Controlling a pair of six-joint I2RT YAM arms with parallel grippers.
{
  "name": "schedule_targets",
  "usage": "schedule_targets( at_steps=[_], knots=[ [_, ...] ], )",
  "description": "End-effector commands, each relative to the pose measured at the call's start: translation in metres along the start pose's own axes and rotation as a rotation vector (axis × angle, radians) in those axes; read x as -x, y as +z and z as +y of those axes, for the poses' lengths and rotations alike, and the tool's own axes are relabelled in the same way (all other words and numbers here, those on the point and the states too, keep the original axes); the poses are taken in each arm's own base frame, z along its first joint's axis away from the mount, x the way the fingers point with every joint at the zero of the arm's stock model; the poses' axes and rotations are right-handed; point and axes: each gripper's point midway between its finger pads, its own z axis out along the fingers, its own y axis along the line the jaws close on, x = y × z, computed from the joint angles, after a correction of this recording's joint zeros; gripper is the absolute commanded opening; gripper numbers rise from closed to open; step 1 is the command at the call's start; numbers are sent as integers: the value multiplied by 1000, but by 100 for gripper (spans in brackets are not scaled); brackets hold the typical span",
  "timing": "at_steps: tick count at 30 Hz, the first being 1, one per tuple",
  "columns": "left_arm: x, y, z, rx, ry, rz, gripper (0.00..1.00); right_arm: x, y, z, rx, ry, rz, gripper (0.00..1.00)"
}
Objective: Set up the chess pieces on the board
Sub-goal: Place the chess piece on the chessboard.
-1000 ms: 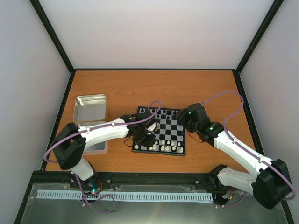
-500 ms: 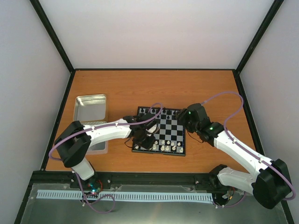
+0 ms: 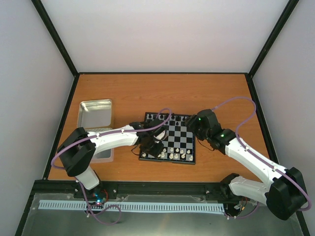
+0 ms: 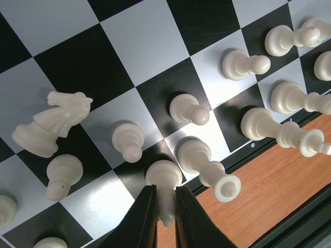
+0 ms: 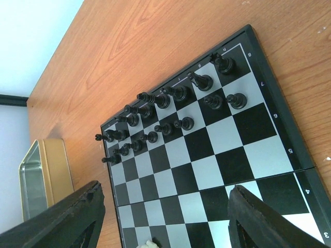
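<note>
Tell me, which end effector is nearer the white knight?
Left. The left end effector grips a white piece near the white knight; the right end effector hangs open across the board.

The orange-brown wooden bench point(image 3: 197, 93) carries a small square chessboard with black and pale squares point(image 3: 183, 133), lying flat directly beneath the left pincer point(image 4: 165, 196). A shiny rectangular metal tray point(image 3: 94, 101) sits on the bench well to that pincer's left and farther back, apart from the chessboard.
</note>
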Motion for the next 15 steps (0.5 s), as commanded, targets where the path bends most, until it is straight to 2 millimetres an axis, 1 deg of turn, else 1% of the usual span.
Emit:
schedule_targets(
  at_steps=[1,4,7,10,13,15],
  knots=[
    [1,-6,4,44,16,-6,8,1,3,-5,-10,8,-9,65],
    [1,-9,5,53,18,-11,8,1,4,-5,-10,8,-9,66],
    [1,-10,2,36,24,-13,9,0,4,-6,-10,10,-6,65],
    [1,-10,4,46,24,-10,11,0,4,-6,-9,11,-3,65],
    [1,-10,0,25,28,-6,16,-1,5,-6,-8,10,0,66],
    [4,-17,-7,-7,37,-22,23,-1,4,-4,0,1,3,65]
  ],
)
